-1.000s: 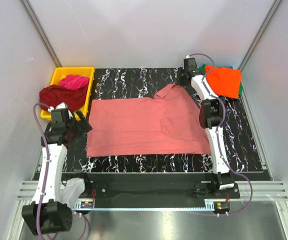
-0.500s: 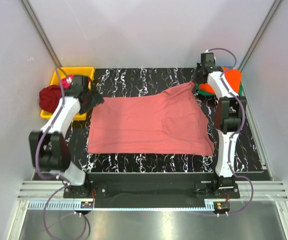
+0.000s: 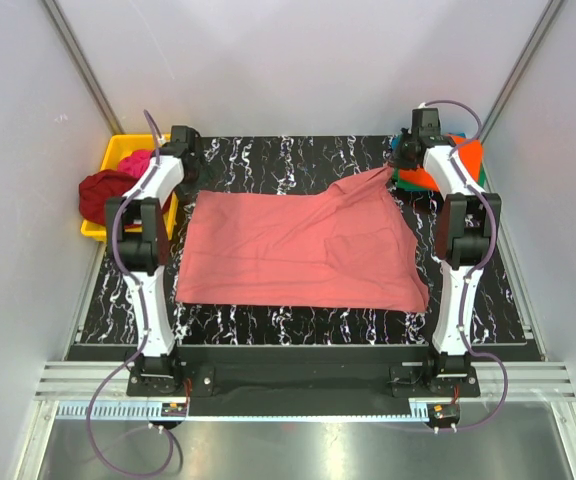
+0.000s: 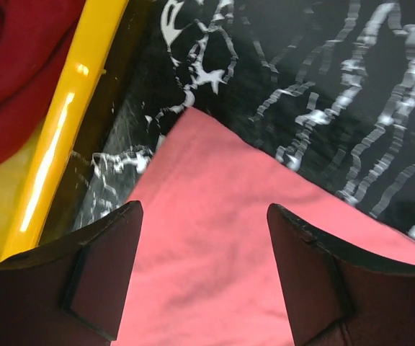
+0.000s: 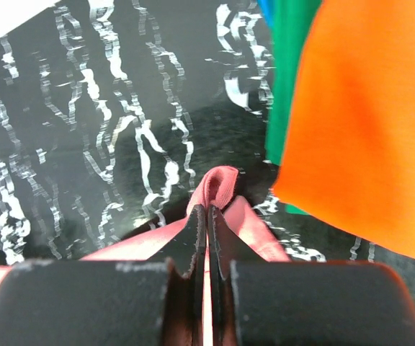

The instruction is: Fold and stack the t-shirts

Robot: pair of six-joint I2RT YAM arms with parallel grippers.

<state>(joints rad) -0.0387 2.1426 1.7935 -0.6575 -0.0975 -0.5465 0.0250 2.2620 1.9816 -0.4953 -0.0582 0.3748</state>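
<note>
A salmon-pink t-shirt (image 3: 298, 245) lies spread on the black marbled table (image 3: 268, 160). My right gripper (image 3: 396, 166) is shut on its far right corner, and the pinched fold (image 5: 218, 186) shows just past the closed tips (image 5: 208, 216). My left gripper (image 3: 190, 185) is open over the shirt's far left corner (image 4: 193, 122), one finger (image 4: 106, 252) on each side, above the cloth. A stack of folded shirts, orange (image 3: 463, 160) on top of green (image 5: 290, 65), sits at the far right.
A yellow bin (image 3: 118, 160) at the far left holds a dark red shirt (image 3: 103, 190) and a pink one (image 3: 140, 160). The bin's rim (image 4: 70, 122) runs just left of my left gripper. Grey walls close in both sides.
The left arm swung from the near left up to the shirt's far left corner. The right gripper carried its corner toward the far right, spreading the shirt flatter.
</note>
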